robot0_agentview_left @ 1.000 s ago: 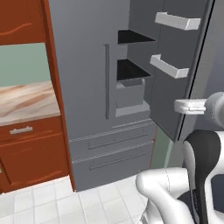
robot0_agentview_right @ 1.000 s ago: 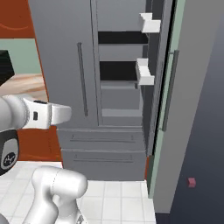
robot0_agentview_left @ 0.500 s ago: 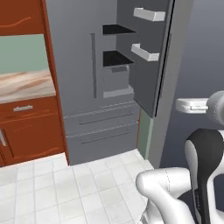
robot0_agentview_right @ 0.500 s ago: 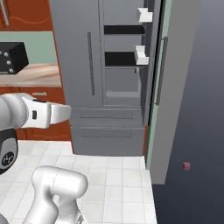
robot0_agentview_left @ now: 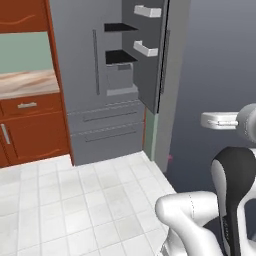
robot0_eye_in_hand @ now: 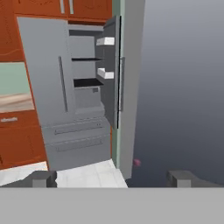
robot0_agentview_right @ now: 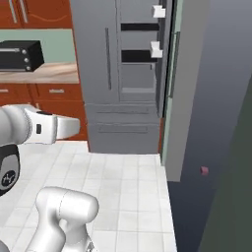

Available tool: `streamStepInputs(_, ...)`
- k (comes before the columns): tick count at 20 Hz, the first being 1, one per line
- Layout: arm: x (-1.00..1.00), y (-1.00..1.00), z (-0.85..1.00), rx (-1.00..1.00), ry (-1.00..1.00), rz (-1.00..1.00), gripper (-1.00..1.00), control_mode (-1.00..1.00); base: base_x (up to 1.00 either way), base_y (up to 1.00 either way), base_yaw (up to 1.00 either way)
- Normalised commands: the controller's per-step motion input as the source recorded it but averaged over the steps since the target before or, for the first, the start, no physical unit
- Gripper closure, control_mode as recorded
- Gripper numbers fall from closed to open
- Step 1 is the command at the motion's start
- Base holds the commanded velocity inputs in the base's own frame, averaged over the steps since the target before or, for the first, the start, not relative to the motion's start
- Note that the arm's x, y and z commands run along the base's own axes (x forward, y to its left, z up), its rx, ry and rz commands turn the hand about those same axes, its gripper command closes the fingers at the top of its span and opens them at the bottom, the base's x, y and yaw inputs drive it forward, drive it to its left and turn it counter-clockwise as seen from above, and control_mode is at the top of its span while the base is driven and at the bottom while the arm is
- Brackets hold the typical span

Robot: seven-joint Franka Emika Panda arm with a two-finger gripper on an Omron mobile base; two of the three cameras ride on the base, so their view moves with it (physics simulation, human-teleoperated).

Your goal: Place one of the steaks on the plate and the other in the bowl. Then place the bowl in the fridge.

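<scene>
The fridge [robot0_agentview_left: 107, 100] stands ahead across bare white floor tiles [robot0_agentview_left: 75, 200], its right door [robot0_eye_in_hand: 113, 70] swung wide open, dark shelves [robot0_agentview_right: 139, 55] showing inside. Red-brown cabinets [robot0_agentview_left: 30, 125] and a black toaster oven [robot0_agentview_right: 19, 55] lie to its left. The gripper [robot0_eye_in_hand: 111, 178] is empty, fingers [robot0_eye_in_hand: 43, 178] spread wide apart

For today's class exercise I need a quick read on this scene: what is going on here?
A white robot arm on a mobile base faces a grey fridge whose right door stands open, showing dark shelves and white door bins. The gripper is open, holding nothing. A toaster oven sits on the counter to the left. A small pink object lies beside the fridge.
</scene>
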Motion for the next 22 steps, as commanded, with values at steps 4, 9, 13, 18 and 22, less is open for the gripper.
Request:
streamStepInputs(4, 0.00, 0.00, 0.00, 0.00, 0.00, 0.00, -1.00, 1.00, -1.00, 0.00, 0.00)
streamStepInputs(9, 0.00, 0.00, 0.00, 0.00, 0.00, 0.00, -1.00, 1.00, -1.00, 0.00, 0.00)
streamStepInputs(13, 0.00, 0.00, 0.00, 0.00, 0.00, 0.00, -1.00, 1.00, -1.00, 0.30, 0.00)
streamStepInputs(18, 0.00, 0.00, 0.00, 0.00, 0.00, 0.00, -1.00, 1.00, -1.00, 0.78, 0.00)
streamStepInputs(22, 0.00, 0.00, 0.00, 0.00, 0.00, 0.00, -1.00, 1.00, -0.97, 0.66, 0.00)
